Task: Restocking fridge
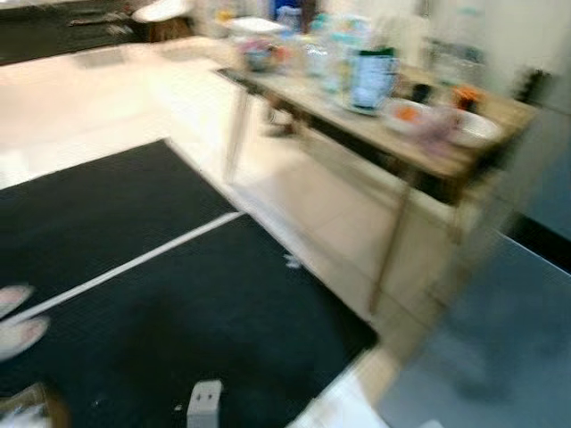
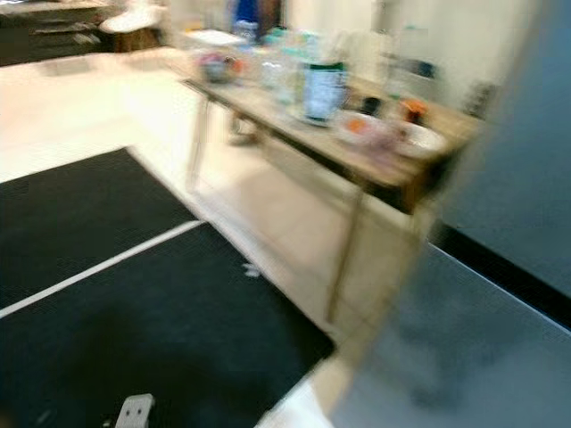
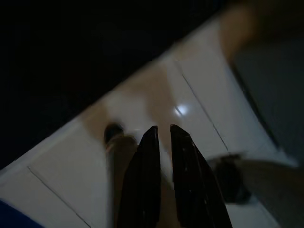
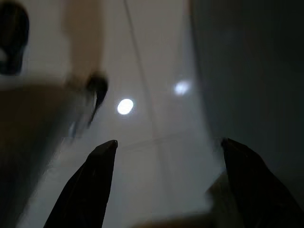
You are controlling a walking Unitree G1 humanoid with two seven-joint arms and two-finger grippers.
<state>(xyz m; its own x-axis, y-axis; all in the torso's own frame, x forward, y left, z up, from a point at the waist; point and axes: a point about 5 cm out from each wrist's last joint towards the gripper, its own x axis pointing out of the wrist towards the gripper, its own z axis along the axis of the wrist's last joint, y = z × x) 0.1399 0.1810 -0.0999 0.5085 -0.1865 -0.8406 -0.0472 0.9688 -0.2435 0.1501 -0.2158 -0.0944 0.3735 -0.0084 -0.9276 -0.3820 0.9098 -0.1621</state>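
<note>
While the head views are blurred, a long wooden tabletop (image 1: 428,152) crowded with bottles and white bowls (image 1: 471,127) is seen at upper right, beside a grey fridge door (image 2: 500,357). The left pincer (image 3: 162,135) is nearly closed and empty; the right pincer (image 4: 168,149) is spread wide, empty, over pale floor tiles (image 4: 152,95).

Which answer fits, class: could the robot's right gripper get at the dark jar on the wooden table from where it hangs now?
Probably not. The right gripper hangs open, pointing at the pale floor, while the dark jar stands on the wooden table well ahead. Open floor lies between, so the robot would likely need to walk closer first.
</note>
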